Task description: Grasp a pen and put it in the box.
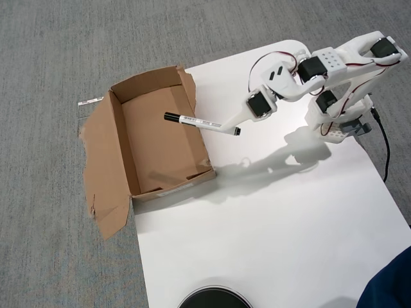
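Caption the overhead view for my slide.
White arm's gripper holds the pen by its rear end, capped tip over the open cardboard box.

You're getting bright, even overhead lighting, arm (321, 77) casting a soft grey shadow below the gripper (226, 126), white table (270, 231) glaring mildly, focus staying sharp throughout.

white pen (192, 121) over open brown box (115, 183)
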